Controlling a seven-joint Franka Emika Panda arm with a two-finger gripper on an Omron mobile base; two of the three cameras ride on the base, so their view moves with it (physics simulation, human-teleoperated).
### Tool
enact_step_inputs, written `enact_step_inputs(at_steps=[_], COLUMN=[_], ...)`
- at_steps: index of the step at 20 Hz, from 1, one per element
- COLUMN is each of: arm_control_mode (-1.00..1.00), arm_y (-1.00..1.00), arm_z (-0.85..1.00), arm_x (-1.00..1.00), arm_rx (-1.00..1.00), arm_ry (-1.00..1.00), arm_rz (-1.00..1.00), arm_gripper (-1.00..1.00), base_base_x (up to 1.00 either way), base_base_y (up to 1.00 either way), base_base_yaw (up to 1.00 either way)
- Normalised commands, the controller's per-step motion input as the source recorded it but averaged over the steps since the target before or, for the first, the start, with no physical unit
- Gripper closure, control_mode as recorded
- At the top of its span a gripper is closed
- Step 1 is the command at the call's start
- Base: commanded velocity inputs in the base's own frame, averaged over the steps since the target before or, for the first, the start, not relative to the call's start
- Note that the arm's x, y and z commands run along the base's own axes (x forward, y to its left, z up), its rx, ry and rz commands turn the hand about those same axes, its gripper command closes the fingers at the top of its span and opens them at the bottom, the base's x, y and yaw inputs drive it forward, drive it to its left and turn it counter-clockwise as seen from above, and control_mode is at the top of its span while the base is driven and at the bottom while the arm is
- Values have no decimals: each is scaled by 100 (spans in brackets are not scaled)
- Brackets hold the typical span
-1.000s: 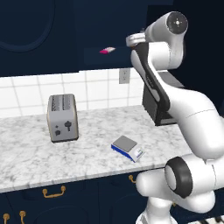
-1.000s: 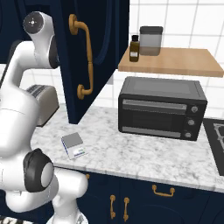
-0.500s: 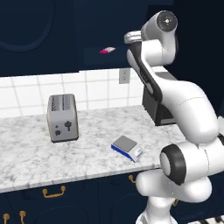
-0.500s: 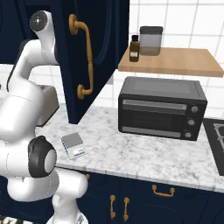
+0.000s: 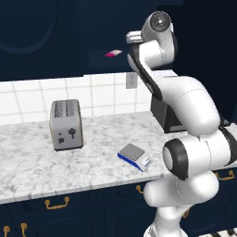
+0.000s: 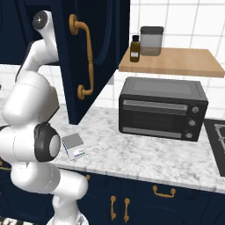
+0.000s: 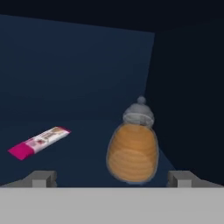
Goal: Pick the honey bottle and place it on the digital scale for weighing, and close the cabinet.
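In the hand view the amber honey bottle (image 7: 132, 151) with its grey cap stands upright on the dark cabinet floor, close ahead of my gripper (image 7: 111, 179). The gripper is open, its fingertips (image 7: 41, 178) set wide to either side, and the bottle lines up slightly right of the gap's middle, touching neither tip. The digital scale (image 5: 134, 156) (image 6: 74, 146), blue with a grey platform, sits near the counter's front edge with nothing on it. The navy cabinet door (image 6: 103, 52) with its long brass handle (image 6: 85, 61) stands open. My arm reaches up into the cabinet.
A pink snack bar (image 7: 38, 142) (image 5: 113, 53) lies in the cabinet left of the bottle. A toaster (image 5: 66, 124) stands on the marble counter (image 5: 28, 166). A black toaster oven (image 6: 160, 107) sits under a wooden shelf (image 6: 176, 63) holding a dark jar (image 6: 135, 48) and a grey canister (image 6: 151, 40).
The upper arm and wrist have swung left in the left base view, carrying the hand further into the cabinet. The gripper has stayed open.
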Motion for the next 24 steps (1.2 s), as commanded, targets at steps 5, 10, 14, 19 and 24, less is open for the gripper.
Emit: enact_step_inputs(at_steps=[5,10,14,19,24], arm_control_mode=[-100,-100,-100,-100,-100], arm_y=[0,-3,0,-1,-24], arm_z=[0,-2,-3,0,-10], arm_x=[39,26,20,8,21], arm_rx=[0,3,0,0,0], arm_ry=[0,0,0,1,7], arm_rz=[-1,-2,-14,-18,-9], arm_gripper=[-100,-100,-100,-100,-100], base_base_x=[0,0,0,0,0], base_base_y=[0,0,0,0,0], base_base_yaw=[0,0,0,0,0])
